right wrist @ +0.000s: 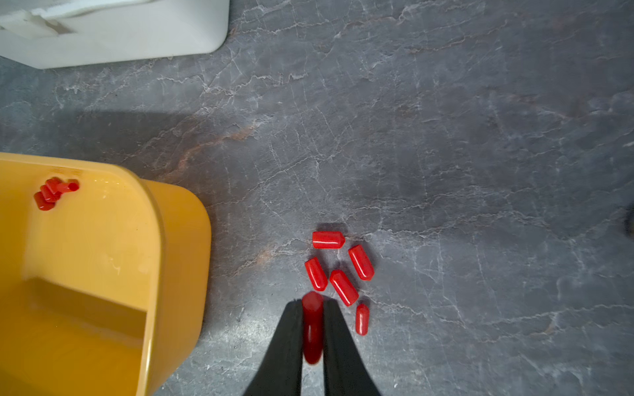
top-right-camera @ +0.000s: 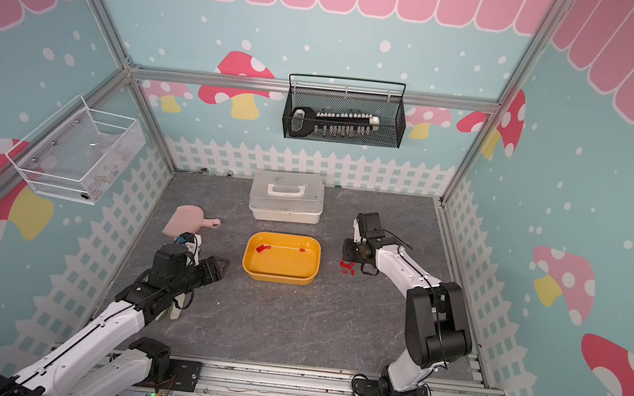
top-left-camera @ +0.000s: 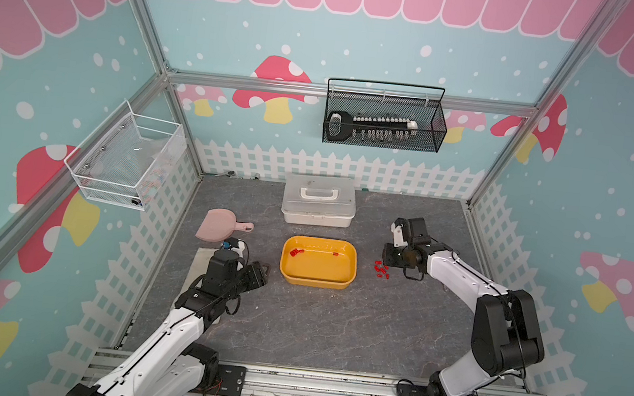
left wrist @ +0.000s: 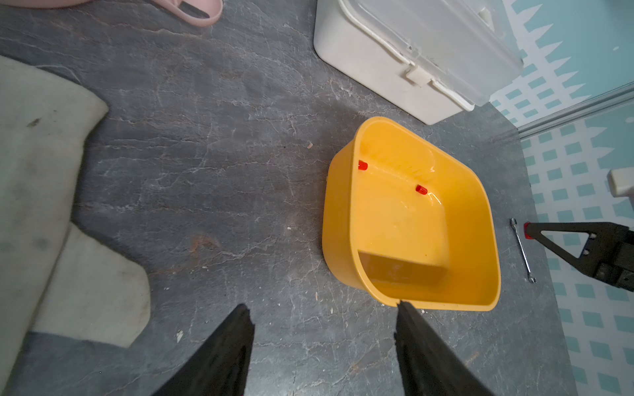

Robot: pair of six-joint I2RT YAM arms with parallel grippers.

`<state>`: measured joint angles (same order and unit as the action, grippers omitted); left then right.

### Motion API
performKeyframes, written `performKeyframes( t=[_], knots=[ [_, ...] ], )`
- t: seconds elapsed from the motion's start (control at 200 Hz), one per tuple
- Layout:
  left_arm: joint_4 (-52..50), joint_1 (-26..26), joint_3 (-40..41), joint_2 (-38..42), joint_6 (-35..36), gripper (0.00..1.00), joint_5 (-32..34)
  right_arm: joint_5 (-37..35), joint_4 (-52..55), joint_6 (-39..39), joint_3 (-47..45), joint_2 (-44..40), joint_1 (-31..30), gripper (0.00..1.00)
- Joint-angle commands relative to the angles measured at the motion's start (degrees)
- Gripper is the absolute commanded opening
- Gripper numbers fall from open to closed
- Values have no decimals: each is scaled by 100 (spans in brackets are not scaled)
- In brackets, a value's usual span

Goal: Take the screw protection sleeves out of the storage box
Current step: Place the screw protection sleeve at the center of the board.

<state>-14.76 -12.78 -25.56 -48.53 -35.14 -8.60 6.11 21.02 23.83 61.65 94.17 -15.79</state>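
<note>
While right end effector (right wrist: 313, 303) clamps a sleeve (right wrist: 312, 329) | left end effector (left wrist: 322, 305) apart | white case (top-left-camera: 319, 203) behind storage box (top-left-camera: 315, 283)

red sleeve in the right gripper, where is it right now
Right wrist view: the sleeve is pinched in the right gripper, beside the loose sleeves on the table, right of the storage box.

Red screw protection sleeves (top-right-camera: 262, 248) are seen inside the storage box (top-right-camera: 283, 268), more are scattered on the desk (top-right-camera: 292, 326) near its right end by the right pincer (top-right-camera: 346, 257), the left pincer (top-right-camera: 221, 267) is held off its left end, with a white case (top-right-camera: 286, 197) behind it.
</note>
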Motion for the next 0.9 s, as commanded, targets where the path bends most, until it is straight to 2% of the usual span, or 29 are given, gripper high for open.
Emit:
performKeyframes(
  t=[0.0,0.415,0.896],
  knots=[
    [70,16,-135,-16,72,67,63,3,-103,-182,-174,274,156,16],
    [76,11,-126,-90,76,67,74,-14,-196,-371,-365,486,540,16],
    [184,-111,-184,-291,51,67,122,189,-358,-407,-252,976,562,17]
  ],
)
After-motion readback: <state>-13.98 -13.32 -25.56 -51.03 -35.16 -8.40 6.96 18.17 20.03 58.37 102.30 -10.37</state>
